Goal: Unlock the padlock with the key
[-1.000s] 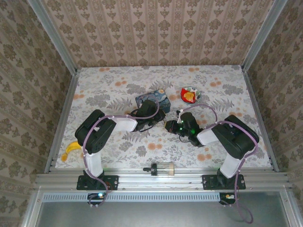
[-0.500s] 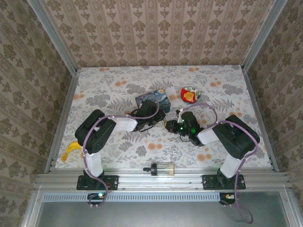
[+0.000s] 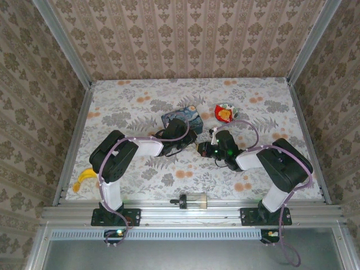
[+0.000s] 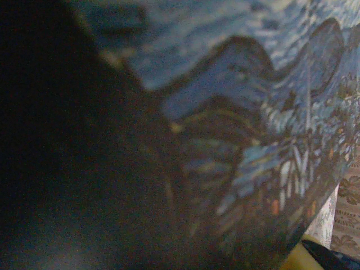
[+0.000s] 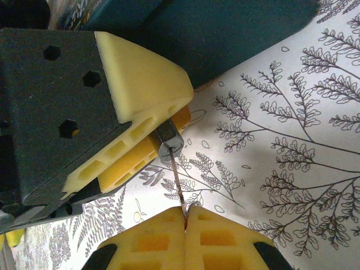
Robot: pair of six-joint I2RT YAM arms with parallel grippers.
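In the right wrist view the small black padlock (image 5: 169, 140) is clamped between the yellow fingers (image 5: 140, 84) of my left gripper (image 5: 171, 121), its keyhole end facing the camera. The thin brownish key (image 5: 176, 179) runs from that keyhole down into my right gripper (image 5: 185, 216), which is shut on its head. The shackle is hidden between the left fingers. From above, the two grippers meet tip to tip at mid-table, left gripper (image 3: 191, 145) against right gripper (image 3: 202, 149). The left wrist view is dark and blurred, pressed close to the blue swirl-painted box (image 4: 253, 84).
The blue box (image 3: 181, 118) lies just behind the left gripper. A red snack bag (image 3: 225, 112) sits at the back right of it. A yellow banana (image 3: 85, 177) lies at the table's left front edge. A small clear item (image 3: 194, 198) rests on the front rail.
The right arm has hardly moved. Both grips are unchanged and the left arm has stayed put.
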